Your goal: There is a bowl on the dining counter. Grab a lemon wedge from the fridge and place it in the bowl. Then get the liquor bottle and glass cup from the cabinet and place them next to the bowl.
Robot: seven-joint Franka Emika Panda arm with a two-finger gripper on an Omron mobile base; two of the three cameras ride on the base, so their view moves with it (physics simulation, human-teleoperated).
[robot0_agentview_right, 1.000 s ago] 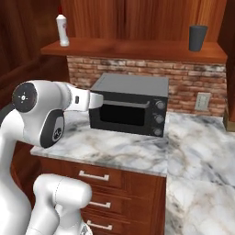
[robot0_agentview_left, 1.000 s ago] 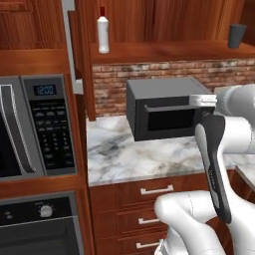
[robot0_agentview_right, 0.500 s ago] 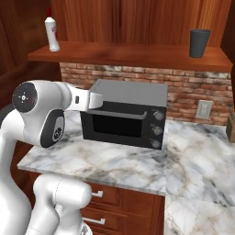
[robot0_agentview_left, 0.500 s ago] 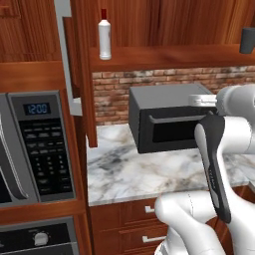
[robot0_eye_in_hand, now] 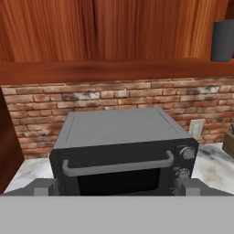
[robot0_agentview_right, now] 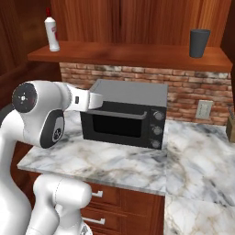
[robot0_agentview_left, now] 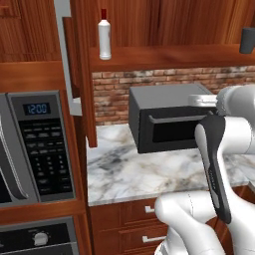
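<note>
On the wooden shelf (robot0_agentview_right: 128, 54) above the brick wall (robot0_agentview_right: 193, 89), I see the liquor bottle (robot0_agentview_right: 52, 34) standing upright at the left end, pale with a red cap. A dark cup (robot0_agentview_right: 199, 43) stands upright at the far right end of the same shelf, well apart from the bottle. Below them, a black toaster oven (robot0_agentview_right: 126, 114) sits on the marble table (robot0_agentview_right: 137, 160), its door shut. My end effector (robot0_eye_in_hand: 116, 189) is level with the oven front, its fingers (robot0_eye_in_hand: 43, 188) spread fully apart and holding nothing. From my left camera, a built-in microwave (robot0_agentview_left: 35, 144) with a lit clock fills the left side, beside an open cabinet door (robot0_agentview_left: 74, 64).
</note>
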